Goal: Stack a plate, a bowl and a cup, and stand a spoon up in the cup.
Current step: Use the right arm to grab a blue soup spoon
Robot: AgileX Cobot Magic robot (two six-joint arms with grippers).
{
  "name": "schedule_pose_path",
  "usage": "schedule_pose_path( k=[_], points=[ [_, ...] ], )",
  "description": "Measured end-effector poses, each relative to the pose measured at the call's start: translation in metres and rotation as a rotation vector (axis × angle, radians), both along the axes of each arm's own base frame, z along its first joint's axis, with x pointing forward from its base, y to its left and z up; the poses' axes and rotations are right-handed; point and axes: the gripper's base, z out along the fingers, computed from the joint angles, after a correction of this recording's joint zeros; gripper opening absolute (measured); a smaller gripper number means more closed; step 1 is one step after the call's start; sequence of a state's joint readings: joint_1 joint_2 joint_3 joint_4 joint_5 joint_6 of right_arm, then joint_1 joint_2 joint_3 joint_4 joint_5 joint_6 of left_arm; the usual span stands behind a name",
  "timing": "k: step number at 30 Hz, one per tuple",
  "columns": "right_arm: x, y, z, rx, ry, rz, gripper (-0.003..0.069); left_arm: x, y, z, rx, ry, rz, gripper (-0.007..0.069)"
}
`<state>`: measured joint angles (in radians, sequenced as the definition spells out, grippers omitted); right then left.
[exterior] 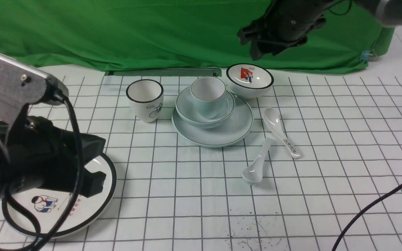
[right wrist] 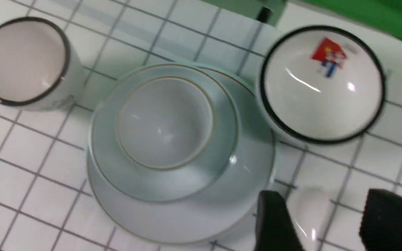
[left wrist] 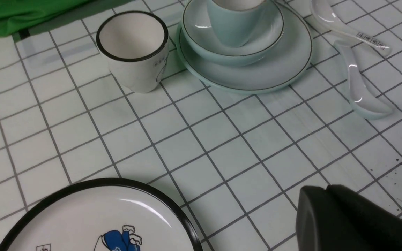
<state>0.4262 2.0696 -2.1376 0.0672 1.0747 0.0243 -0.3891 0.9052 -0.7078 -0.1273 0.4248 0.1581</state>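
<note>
At the near left of the gridded surface (exterior: 344, 157) lies a black-rimmed plate (exterior: 92, 209) printed with cartoon children in blue. A few red characters sit beside the drawing, too small to read. The left end effector (left wrist: 323, 198) hangs over this plate's right edge with its fingers pressed together, holding nothing.

Farther back stands a white black-rimmed cup (exterior: 146, 103), upright, with a bicycle drawing and a line of tiny print above it that cannot be read.

Just right of it, in the far middle, is the stack. The plate (exterior: 236, 130) lies flat on the surface, the bowl (exterior: 187, 108) sits on it toward its left side, and the cup (exterior: 208, 96) stands upright and empty in the bowl.

Against the plate's far right edge sits a smaller black-rimmed bowl (exterior: 250, 82) with a red picture inside.

Right of the plate lie two spoons. The spoon (exterior: 258, 162) lies nearer, scoop toward the near side, handle pointing away. Its handle tip is at the handle of the labelled spoon (exterior: 281, 134), and whether they touch cannot be told. That spoon's printed label is illegible.

The right end effector (right wrist: 326, 216) hangs high over the far right of the stack, against the green backdrop (exterior: 152, 35). Its fingers are apart, with nothing between them.
</note>
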Motion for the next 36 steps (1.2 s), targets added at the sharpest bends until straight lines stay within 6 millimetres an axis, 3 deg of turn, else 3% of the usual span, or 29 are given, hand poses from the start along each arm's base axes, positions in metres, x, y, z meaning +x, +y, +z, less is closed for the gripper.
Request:
schedule_pose_path(
  k=[4, 7, 8, 9, 20, 23, 26, 29, 32, 36],
  points=[
    [-0.037, -0.018, -0.049, -0.05, 0.174, -0.084, 0.0524, -0.01, 0.004, 0.008, -0.018, -0.043, 0.0, -0.0031],
    [-0.053, -0.025, -0.092, -0.056, 0.262, -0.152, 0.0573, -0.013, 0.005, 0.01, -0.023, -0.055, -0.001, -0.0031],
    [-0.054, -0.026, -0.095, -0.055, 0.265, -0.158, 0.0575, -0.013, 0.005, 0.011, -0.023, -0.056, -0.001, -0.0031],
    [-0.058, -0.027, -0.115, -0.038, 0.283, -0.206, 0.0579, -0.013, 0.005, 0.011, -0.028, -0.056, 0.0, -0.0031],
    [-0.046, -0.007, -0.157, 0.076, 0.23, -0.308, 0.0544, -0.014, 0.005, 0.011, -0.045, -0.052, 0.002, -0.0031],
    [-0.043, -0.005, -0.174, 0.069, 0.25, -0.312, 0.0501, -0.013, 0.005, 0.011, -0.047, -0.057, 0.002, -0.0031],
    [-0.041, -0.003, -0.175, 0.08, 0.234, -0.305, 0.041, -0.013, 0.005, 0.012, -0.05, -0.064, 0.004, -0.0031],
    [-0.04, 0.001, -0.175, 0.071, 0.2, -0.242, 0.0239, -0.013, 0.005, 0.012, -0.05, -0.065, 0.004, -0.0031],
    [-0.041, 0.004, -0.174, 0.047, 0.187, -0.184, 0.0119, -0.013, 0.005, 0.012, -0.05, -0.065, 0.004, -0.0031],
    [-0.041, 0.005, -0.174, 0.021, 0.179, -0.132, 0.0097, -0.013, 0.005, 0.012, -0.05, -0.065, 0.004, -0.0031]
  ],
)
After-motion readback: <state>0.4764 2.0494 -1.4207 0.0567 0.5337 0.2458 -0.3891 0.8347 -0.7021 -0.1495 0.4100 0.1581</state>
